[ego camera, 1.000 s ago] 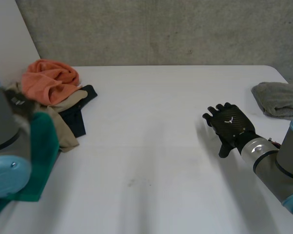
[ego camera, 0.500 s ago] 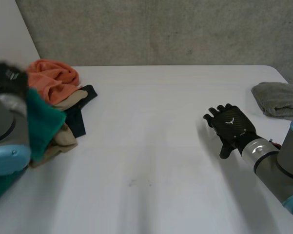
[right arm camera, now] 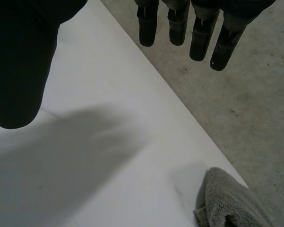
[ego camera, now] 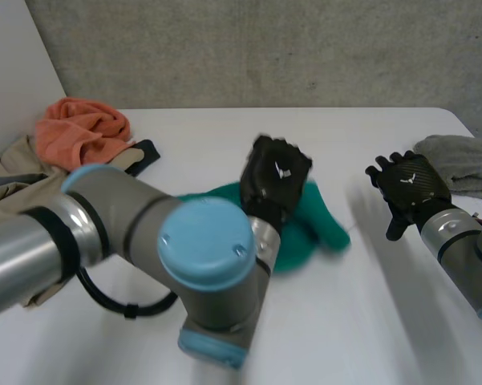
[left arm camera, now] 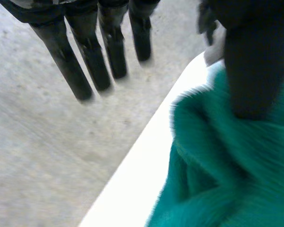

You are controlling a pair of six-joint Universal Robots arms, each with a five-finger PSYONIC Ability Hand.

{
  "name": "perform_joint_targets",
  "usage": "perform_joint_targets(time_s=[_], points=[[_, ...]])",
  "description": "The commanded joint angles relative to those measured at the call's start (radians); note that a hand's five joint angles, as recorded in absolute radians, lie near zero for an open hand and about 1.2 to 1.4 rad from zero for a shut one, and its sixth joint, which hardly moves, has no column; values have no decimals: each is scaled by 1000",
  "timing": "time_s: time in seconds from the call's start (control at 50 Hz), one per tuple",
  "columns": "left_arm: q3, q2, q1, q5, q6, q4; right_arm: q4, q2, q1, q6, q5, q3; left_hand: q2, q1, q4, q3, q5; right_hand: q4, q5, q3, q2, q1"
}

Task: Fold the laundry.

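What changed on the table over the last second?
The left arm swung in from the table's left side to the middle, bringing the green cloth with it. The left hand now has partly bent fingers over that cloth. The right hand, open, drifted a little toward the grey towel. The towel and the orange cloth stayed put.

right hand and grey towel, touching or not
Apart. The right wrist view shows bare table between the right hand, fingers straight, and the grey towel.

A lab: bare concrete wall (ego camera: 265, 48), white table (ego camera: 216, 136).
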Motion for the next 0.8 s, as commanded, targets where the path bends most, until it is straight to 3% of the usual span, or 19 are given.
perform_joint_targets(time_s=[0.02,0.1,0.2,0.36,0.48,0.6,0.7,0.8], points=[[-33,99,-14,3,-117,-20,1,0,-6,1,-2,-6,-642,-531,-668,-664,-610,-58,-70,-35,-41,-26],[-80,196,64,3,-114,-38,11,-6,-6,5,-9,-7,-642,-531,-668,-664,-610,-58,-70,-35,-41,-26],[-188,301,228,3,-124,-80,106,-93,1,16,-32,-10,-642,-531,-668,-664,-610,-58,-70,-35,-41,-26],[-358,358,418,22,-125,-115,366,-133,76,31,-201,-73,-617,-506,-643,-639,-585,-58,-70,-35,-41,-26],[-473,349,506,194,-119,-118,437,-119,231,100,-203,-162,-576,-465,-602,-598,-544,8,-4,31,25,39],[-522,334,602,272,-128,-150,433,23,423,120,-95,-288,-497,-386,-523,-519,-465,44,31,66,60,75],[-528,314,613,291,-130,-160,425,188,532,85,39,-438,-485,-374,-511,-507,-453,47,34,69,63,78],[-525,277,621,323,-131,-160,425,321,575,31,122,-559,-485,-374,-511,-507,-453,61,49,84,78,92]])
